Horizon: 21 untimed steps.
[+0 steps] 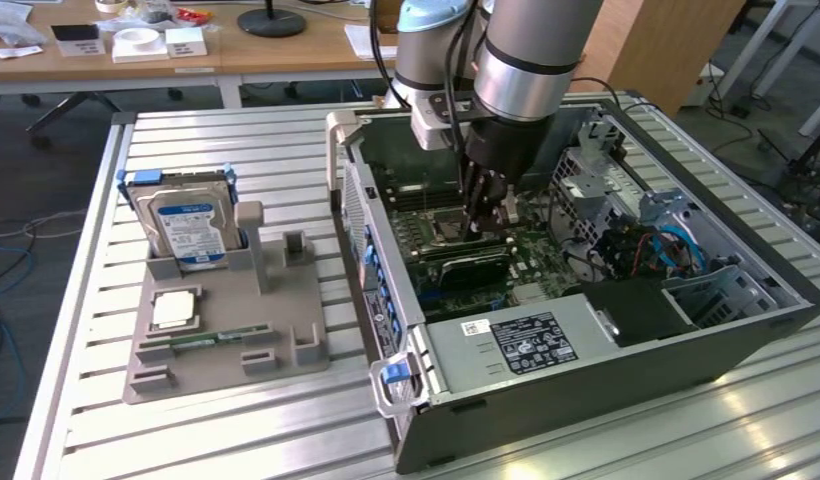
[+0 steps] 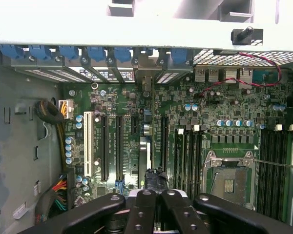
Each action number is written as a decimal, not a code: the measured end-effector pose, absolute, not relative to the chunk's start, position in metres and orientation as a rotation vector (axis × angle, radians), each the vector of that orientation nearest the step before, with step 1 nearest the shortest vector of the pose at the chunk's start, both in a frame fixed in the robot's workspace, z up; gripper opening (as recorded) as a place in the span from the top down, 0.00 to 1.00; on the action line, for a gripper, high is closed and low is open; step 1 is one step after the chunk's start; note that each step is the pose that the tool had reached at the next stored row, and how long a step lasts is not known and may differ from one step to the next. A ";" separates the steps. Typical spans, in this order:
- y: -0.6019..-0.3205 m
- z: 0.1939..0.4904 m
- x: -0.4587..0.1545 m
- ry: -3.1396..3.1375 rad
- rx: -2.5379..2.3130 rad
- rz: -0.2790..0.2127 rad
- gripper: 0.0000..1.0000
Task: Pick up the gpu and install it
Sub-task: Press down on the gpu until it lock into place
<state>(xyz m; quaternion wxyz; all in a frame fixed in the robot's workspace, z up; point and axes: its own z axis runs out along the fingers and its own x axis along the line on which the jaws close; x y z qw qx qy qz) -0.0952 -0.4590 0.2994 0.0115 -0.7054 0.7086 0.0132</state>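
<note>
End effector (image 1: 488, 222) closed and empty above gpu (image 2: 145, 153) in motherboard (image 2: 185, 146) slot inside open case (image 1: 770, 300); card likely light, stiff, fragile, best held by bare edges.

A slatted aluminium work table (image 1: 223, 440) fills most of the exterior view, daylight glinting off its rails at the lower right. Along the upper left stands a wooden desk (image 1: 250, 50) with small white boxes and a round black lamp base (image 1: 271, 22). A wooden cabinet panel (image 1: 657, 45) rises at the upper right. Grey floor with loose cables (image 1: 10, 250) lies at the left edge
</note>
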 end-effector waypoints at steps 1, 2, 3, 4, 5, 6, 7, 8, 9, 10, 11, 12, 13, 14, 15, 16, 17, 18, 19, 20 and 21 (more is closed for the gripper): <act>-0.459 0.299 -0.095 2.210 -2.200 0.041 0.89; -0.459 0.299 -0.095 2.210 -2.200 0.041 0.89; -0.459 0.299 -0.095 2.210 -2.200 0.041 0.89; -0.459 0.299 -0.095 2.210 -2.200 0.041 0.89; -0.459 0.299 -0.095 2.210 -2.200 0.041 0.89; -0.459 0.299 -0.095 2.210 -2.200 0.041 0.89; -0.459 0.298 -0.095 2.210 -2.200 0.041 0.89; -0.459 0.297 -0.095 2.210 -2.200 0.041 0.89; -0.459 0.297 -0.095 2.210 -2.200 0.041 0.89; -0.459 0.296 -0.095 2.210 -2.200 0.041 0.89; -0.459 0.296 -0.095 2.210 -2.200 0.041 0.89; -0.459 0.296 -0.095 2.210 -2.200 0.041 0.89; -0.459 0.296 -0.095 2.210 -2.201 0.041 0.89; -0.459 0.296 -0.095 2.210 -2.200 0.041 0.89; -0.459 0.295 -0.095 2.210 -2.200 0.041 0.89; -0.459 0.295 -0.095 2.210 -2.200 0.041 0.89; -0.459 0.295 -0.095 2.210 -2.200 0.041 0.89; -0.459 0.294 -0.095 2.209 -2.200 0.042 0.89; -0.459 0.294 -0.095 2.210 -2.200 0.042 0.89; -0.459 0.294 -0.095 2.210 -2.200 0.042 0.89; -0.459 0.294 -0.095 2.210 -2.200 0.042 0.89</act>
